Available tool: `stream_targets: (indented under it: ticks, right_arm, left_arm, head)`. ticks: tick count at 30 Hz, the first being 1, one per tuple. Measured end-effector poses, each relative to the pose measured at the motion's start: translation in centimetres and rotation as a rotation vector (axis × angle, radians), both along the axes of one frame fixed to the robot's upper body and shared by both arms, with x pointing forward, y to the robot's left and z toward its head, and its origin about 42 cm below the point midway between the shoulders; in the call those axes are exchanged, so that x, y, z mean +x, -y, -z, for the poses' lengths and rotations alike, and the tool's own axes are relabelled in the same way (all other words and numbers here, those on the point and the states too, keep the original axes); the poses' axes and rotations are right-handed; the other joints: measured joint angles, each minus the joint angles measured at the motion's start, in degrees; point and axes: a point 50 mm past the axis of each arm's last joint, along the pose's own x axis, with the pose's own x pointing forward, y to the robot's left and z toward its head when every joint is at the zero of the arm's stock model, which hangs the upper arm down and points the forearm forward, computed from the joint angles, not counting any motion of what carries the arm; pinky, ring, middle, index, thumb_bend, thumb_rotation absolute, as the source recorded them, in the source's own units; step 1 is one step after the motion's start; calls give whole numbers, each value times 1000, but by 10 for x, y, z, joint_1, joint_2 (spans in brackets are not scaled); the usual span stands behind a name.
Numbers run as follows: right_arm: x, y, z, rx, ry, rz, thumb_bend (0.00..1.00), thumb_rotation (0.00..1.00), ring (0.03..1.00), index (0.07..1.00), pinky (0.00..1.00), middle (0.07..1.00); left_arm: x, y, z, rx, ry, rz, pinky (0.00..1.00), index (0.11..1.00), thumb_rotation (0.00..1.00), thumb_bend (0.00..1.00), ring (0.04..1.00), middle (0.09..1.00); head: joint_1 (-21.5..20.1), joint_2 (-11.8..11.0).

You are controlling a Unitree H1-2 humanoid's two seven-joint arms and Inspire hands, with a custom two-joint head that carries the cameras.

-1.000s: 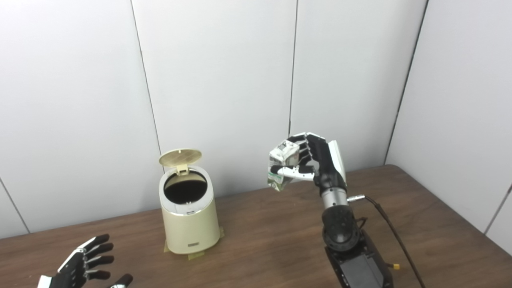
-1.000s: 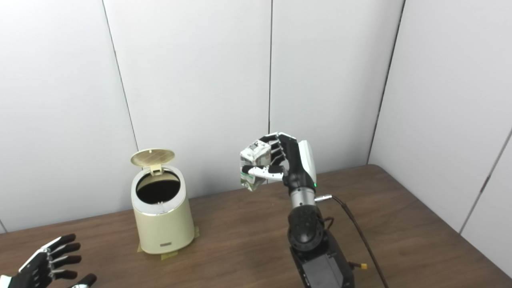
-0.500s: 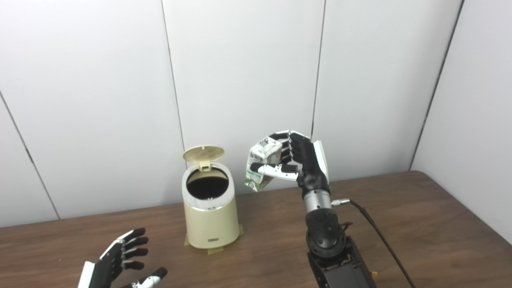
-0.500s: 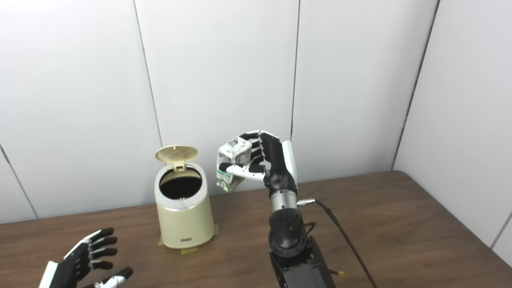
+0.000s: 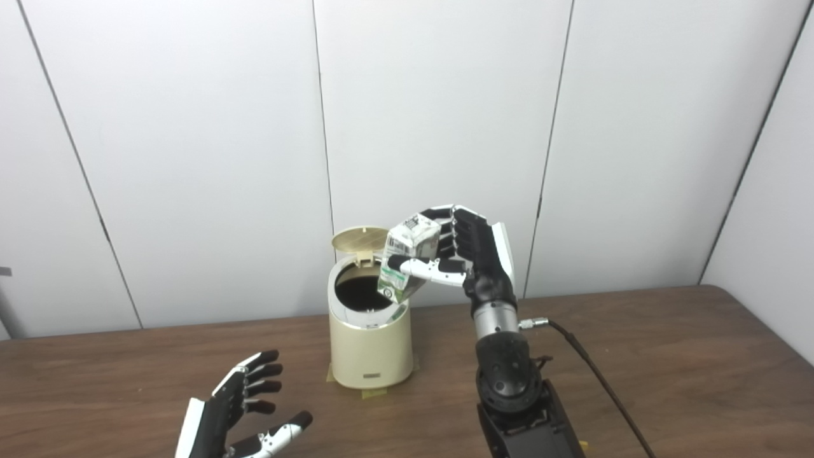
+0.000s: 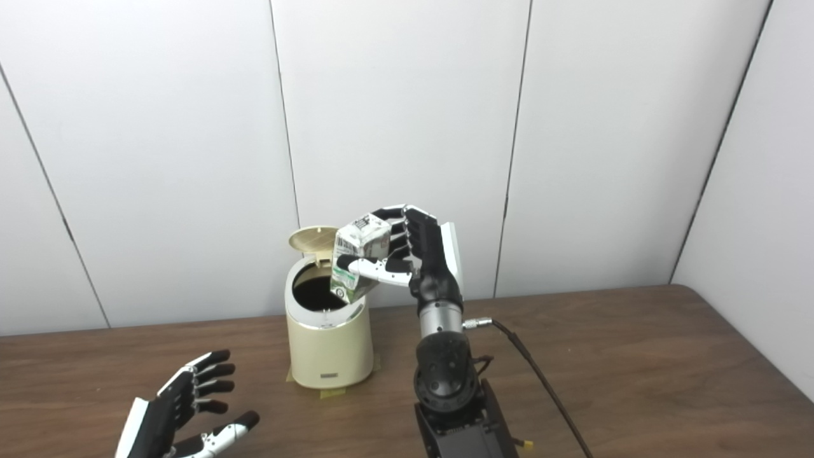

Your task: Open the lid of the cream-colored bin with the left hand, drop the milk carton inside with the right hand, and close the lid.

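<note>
The cream-colored bin stands on the wooden table, its lid flipped up at the back and its dark opening showing. My right hand is shut on a white and green milk carton and holds it tilted in the air, over the right rim of the opening. In the right eye view the carton overlaps the bin's rim. My left hand is open and empty, low at the front left, apart from the bin.
A black cable runs from my right wrist across the table to the front right. White wall panels stand close behind the bin. Tape patches lie under the bin's base.
The camera has turned left, so the whole picture has shifted right. My right hand has carried the carton left, from well apart from the bin to over its right rim.
</note>
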Motion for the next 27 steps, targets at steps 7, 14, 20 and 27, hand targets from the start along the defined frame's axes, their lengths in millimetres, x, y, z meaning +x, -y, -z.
stream_targets:
  ticks: [7, 14, 20, 27]
  right_arm:
    - [4, -8, 11, -19, -20, -20, 521, 0, 366, 527, 309, 437]
    - [14, -17, 14, -41, -41, -27, 522, 0, 357, 526, 300, 439]
    - [23, -29, 20, -55, -70, -41, 523, 0, 357, 522, 298, 441]
    - [33, -36, 22, -68, -82, -46, 522, 0, 356, 525, 301, 437]
  left_arm:
    - [0, 4, 0, -9, 1, 2, 611, 801, 88, 724, 718, 770]
    - [0, 8, 0, -13, 3, 0, 601, 798, 97, 729, 710, 765]
    - [-2, 9, -3, -18, 3, -5, 602, 799, 90, 729, 712, 766]
    - [-3, 13, -2, -25, -6, -4, 603, 801, 108, 726, 714, 769]
  head:
    - [11, 6]
    - [21, 11]
    - [26, 16]
    - [34, 21]
